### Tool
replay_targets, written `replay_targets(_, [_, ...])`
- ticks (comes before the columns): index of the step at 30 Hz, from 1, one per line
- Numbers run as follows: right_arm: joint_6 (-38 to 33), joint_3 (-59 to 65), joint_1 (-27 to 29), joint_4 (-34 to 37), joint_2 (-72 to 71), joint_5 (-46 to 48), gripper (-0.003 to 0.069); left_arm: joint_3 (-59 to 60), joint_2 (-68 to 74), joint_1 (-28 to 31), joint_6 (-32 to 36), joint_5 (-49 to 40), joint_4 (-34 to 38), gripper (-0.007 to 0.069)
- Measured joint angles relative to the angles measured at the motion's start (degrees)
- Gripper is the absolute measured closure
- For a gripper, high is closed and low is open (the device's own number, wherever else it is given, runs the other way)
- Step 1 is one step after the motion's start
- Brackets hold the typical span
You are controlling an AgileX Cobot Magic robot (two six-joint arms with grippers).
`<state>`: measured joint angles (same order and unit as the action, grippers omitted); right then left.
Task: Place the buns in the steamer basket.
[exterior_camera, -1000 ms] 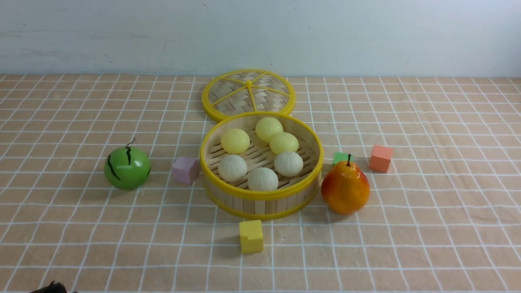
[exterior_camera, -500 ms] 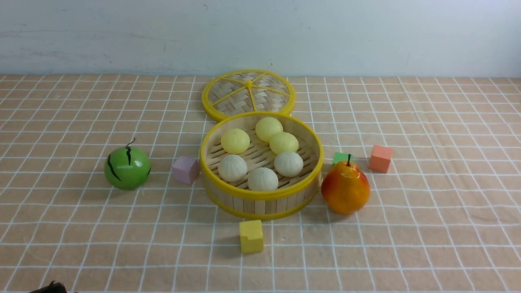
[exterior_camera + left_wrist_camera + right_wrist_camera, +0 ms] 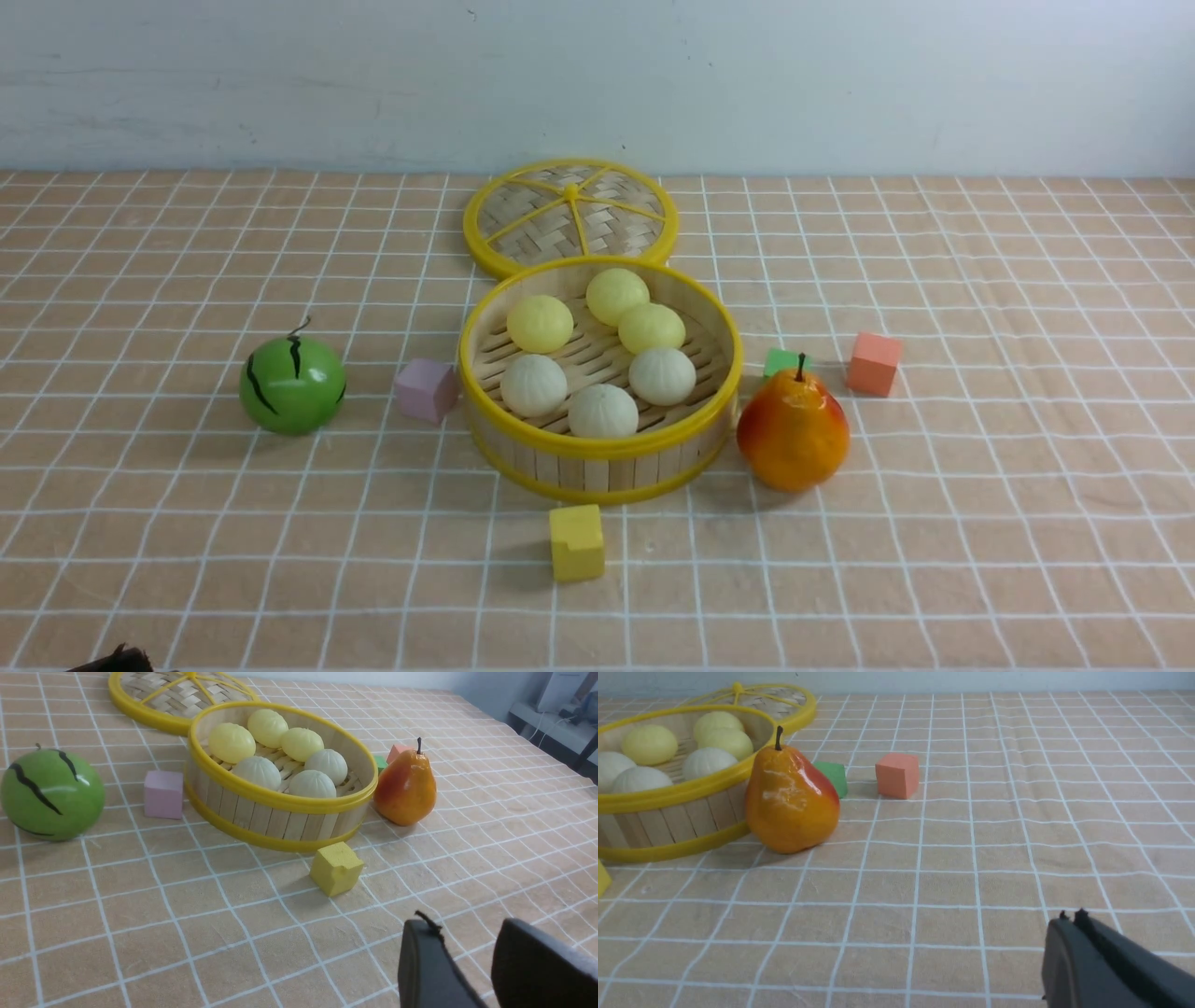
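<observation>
A: So, status check: where do the buns [image 3: 597,350] sit?

B: All six lie inside the steamer basket [image 3: 597,457]: three pale yellow ones on the side farther from both tools, three off-white pleated ones on the nearer side. None rests on the tabletop [image 3: 934,560]. My reading: the task's placing looks done.

A: Left tool [image 3: 467,970]?

B: High over the tabletop, well apart from the basket. Two dark fingers [image 3: 425,966] show with a clear gap between them, nothing in the gap. So parted and empty. The yellow cube [image 3: 335,868] lies between it and the basket wall.

A: Right tool [image 3: 1083,952]?

B: Also well back. Its dark fingers show pressed together, no gap visible, nothing gripped. The pear [image 3: 790,800] stands ahead of it, just beside the basket wall; whether they touch I cannot tell. The green cube [image 3: 833,777] and orange cube [image 3: 897,774] sit beyond the pear.

A: Why are both parked so far out?

B: Likely because nothing remains to carry; standing clear leaves the basket open to the front camera.

A: Lid [image 3: 569,217]?

B: Flat on the tabletop beyond the basket, against its far rim. The task sentence does not ask for closing. The melon ball [image 3: 291,385] and pink cube [image 3: 425,389] are distractors, left alone.
</observation>
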<state>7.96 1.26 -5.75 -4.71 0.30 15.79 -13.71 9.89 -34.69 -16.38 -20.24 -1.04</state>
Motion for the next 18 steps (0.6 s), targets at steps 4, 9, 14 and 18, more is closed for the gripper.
replay_targets(4, [0.5,0.1,0.0,-0.1,-0.8,5.3,0.0678,0.0,0.2,0.0,0.0,0.0,0.0,0.0408])
replay_targets(9, [0.5,-0.1,0.0,-0.1,-0.8,5.9,0.0678,0.0,0.2,0.0,0.0,0.0,0.0,0.0407])
replay_targets(14, [0.5,-0.1,0.0,0.0,-0.8,6.0,0.0677,0.0,0.2,0.0,0.0,0.0,0.0,0.0401])
replay_targets(18, [0.5,-0.1,0.0,0.0,-0.8,6.1,0.0676,0.0,0.2,0.0,0.0,0.0,0.0,0.0396])
